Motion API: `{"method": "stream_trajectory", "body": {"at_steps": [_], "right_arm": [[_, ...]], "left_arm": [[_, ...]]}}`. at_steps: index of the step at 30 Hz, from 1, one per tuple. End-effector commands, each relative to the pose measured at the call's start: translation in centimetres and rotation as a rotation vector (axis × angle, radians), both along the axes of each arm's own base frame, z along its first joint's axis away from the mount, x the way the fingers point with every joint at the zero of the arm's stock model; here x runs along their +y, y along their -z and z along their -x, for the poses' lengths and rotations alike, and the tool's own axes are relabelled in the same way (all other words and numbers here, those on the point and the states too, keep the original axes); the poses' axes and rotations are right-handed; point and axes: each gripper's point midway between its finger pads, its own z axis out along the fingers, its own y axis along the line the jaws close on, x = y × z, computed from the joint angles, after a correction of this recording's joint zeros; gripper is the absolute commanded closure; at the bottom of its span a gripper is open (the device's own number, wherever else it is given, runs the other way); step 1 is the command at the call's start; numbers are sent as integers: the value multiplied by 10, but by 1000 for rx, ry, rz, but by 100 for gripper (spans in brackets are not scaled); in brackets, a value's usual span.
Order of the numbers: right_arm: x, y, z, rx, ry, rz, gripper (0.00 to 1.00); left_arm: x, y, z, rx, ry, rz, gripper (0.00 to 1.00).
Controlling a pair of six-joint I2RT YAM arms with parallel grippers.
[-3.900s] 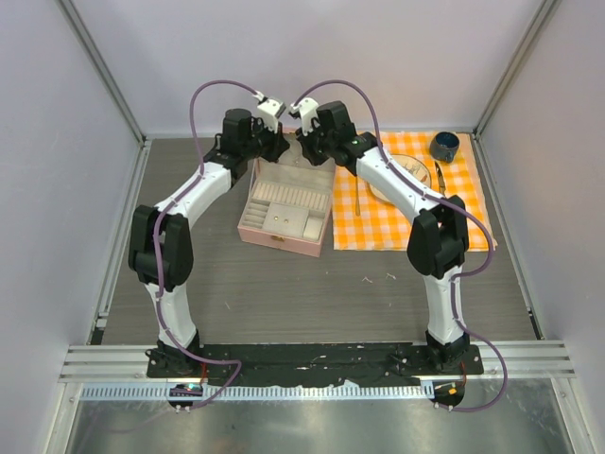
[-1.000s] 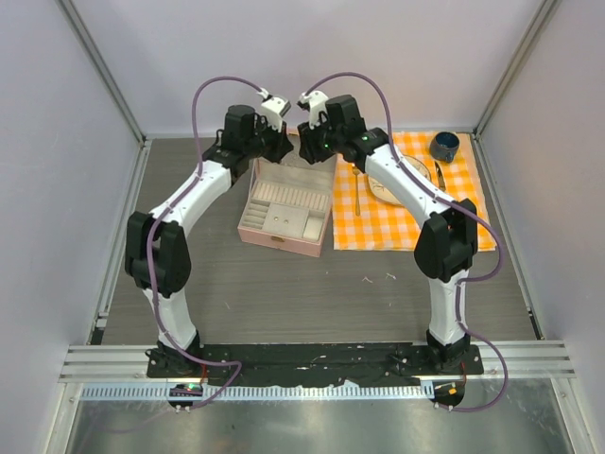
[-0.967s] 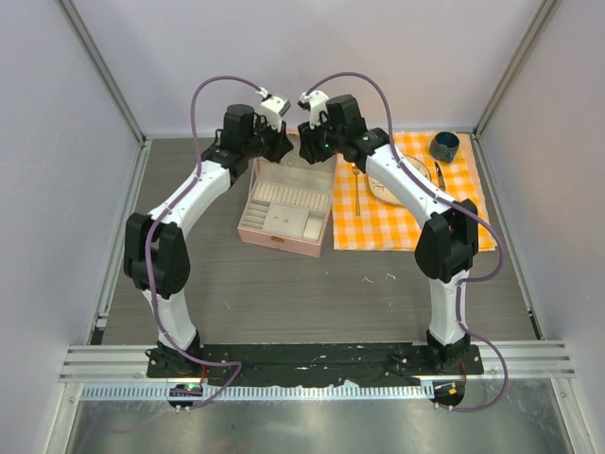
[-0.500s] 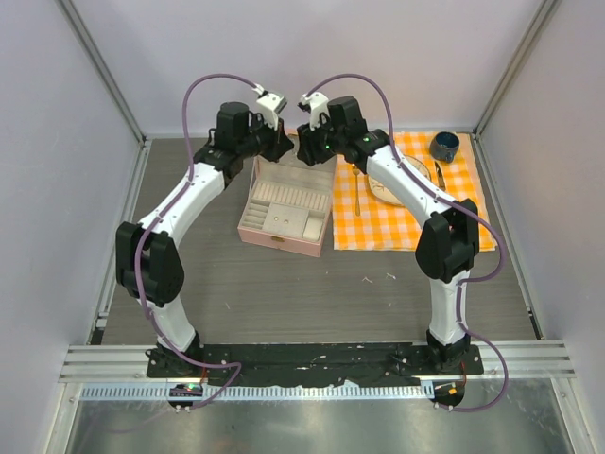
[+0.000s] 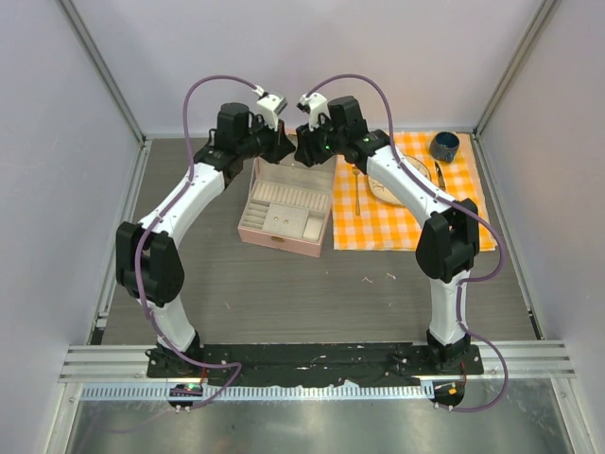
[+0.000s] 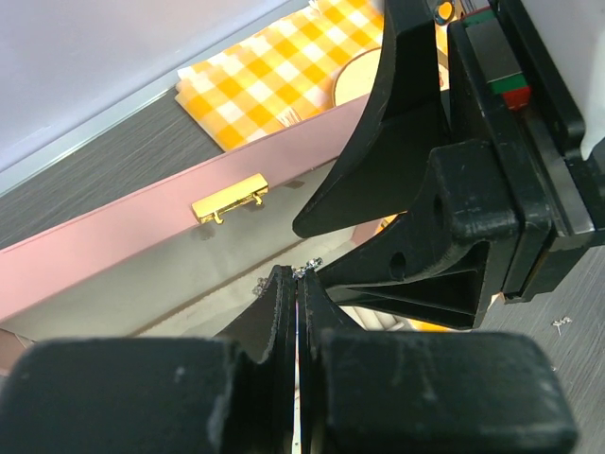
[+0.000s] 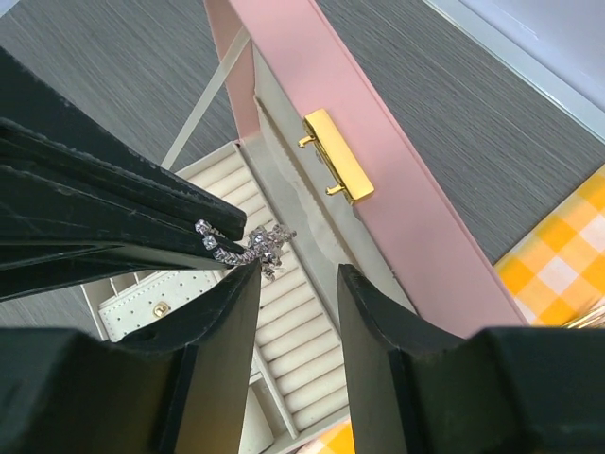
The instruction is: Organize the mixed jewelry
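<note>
The pink case lies open on the table, its lid upright with a gold clasp. Both grippers meet above its far edge. My left gripper is shut on a thin silvery chain whose sparkling end sticks out past the fingertips. In the right wrist view that chain hangs over the case's ring rolls, touching the tip of the left finger of my right gripper, which stands open. A few tiny pale bits lie on the table in front of the case.
An orange checked cloth lies right of the case with a plate, a gold fork, a knife and a dark blue cup. Walls stand close behind and at both sides.
The left arm's elbow has swung out to the left while its gripper stayed over the case's back edge. The right jaws have opened a little wider beside the chain.
</note>
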Motion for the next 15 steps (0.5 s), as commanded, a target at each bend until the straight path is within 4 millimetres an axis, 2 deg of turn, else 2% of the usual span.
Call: {"method": "stream_trajectory", "body": {"at_steps": [1,15], "right_arm": [[4,-41,8,-72,-30,-67,56],[8,-44,11,-78,-49,-72,63]], "left_arm": [[-3,-22,7,-36,17,36,100],[-4,-21,8,-34,22,36,100]]}}
